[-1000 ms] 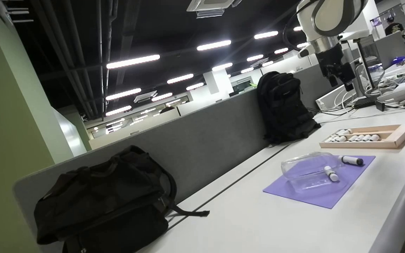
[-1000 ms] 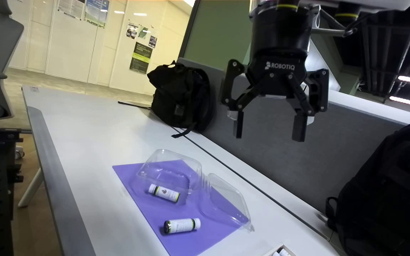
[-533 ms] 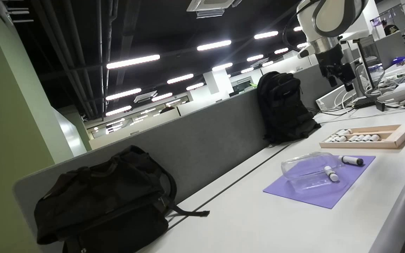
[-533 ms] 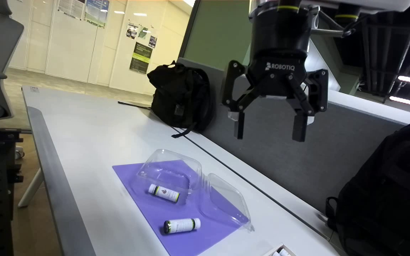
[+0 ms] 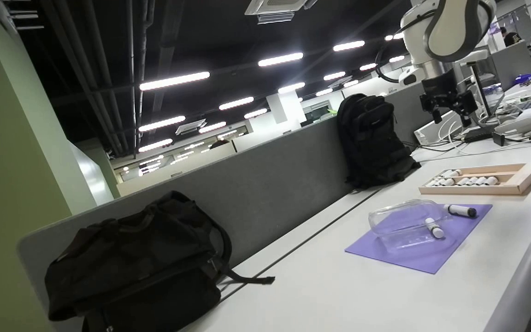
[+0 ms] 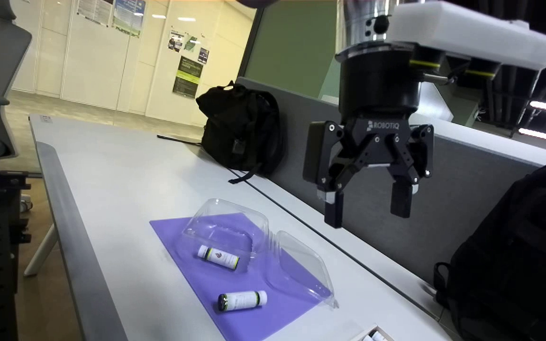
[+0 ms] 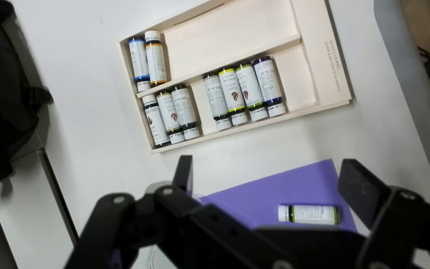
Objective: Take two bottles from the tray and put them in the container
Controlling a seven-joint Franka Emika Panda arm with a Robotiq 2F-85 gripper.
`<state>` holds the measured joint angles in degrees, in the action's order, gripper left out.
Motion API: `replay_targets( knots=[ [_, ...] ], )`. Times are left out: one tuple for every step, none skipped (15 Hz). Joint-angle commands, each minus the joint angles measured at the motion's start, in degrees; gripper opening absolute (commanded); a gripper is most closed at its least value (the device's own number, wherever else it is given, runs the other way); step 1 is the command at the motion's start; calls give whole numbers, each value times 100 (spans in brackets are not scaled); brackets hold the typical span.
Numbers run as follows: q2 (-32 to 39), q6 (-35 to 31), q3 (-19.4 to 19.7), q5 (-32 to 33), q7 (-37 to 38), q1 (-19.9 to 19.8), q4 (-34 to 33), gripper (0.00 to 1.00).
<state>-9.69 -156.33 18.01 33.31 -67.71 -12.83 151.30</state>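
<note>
The claw (image 6: 367, 215) hangs well above the desk (image 6: 126, 180), its fingers spread apart and gripping nothing. Below it, on a purple mat (image 7: 297, 179), sits the clear box (image 6: 225, 232), and one bottle (image 6: 218, 257) seems to lie in its deeper half — the see-through wall makes that hard to swear to. A loose bottle (image 7: 314, 214) lies on the mat near the box, between the claw's fingers as the wrist view has it; past the fingertips there is the tray (image 7: 233, 28) with nine bottles (image 7: 233, 91) in it. I'd judge the job half done and the claw between pick-ups, the loose bottle being the likelier target, though the tray can't be ruled out. Either way it needs to go down, square its fingers across the bottle and close gently, as a round thing may roll. The box's folded-back lid (image 6: 301, 267) could get knocked; in the tray, the snug rows and wooden strip (image 7: 200, 73) leave the claw little room. Behind it, in an exterior view, stand a grey divider (image 6: 462, 203) and a black backpack (image 6: 242, 128) — well apart from its path down.
</note>
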Motion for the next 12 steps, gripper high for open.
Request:
replay_targets(
  knots=[
    [369,-608,174,38,-911,-194,-52,100],
    [548,-710,231,-102,-1184,-234,-124,100],
    [705,-834,256,-142,-1315,-309,-191,100],
    [890,-843,279,-258,-1463,-369,-295,100],
    [1090,-549,241,-168,-1125,-490,-534,100],
    [663,-673,165,-195,-1245,-438,-118,100],
    [815,-653,189,-190,-1242,-504,-221,100],
    [938,-652,203,-187,-1240,-540,-313,100],
    [1022,-651,207,-187,-1239,-550,-377,100],
    [1066,-651,206,-186,-1237,-547,-414,100],
    [1084,-648,204,-186,-1236,-544,-433,100],
    [1084,-644,204,-185,-1236,-544,-440,100]
  ],
)
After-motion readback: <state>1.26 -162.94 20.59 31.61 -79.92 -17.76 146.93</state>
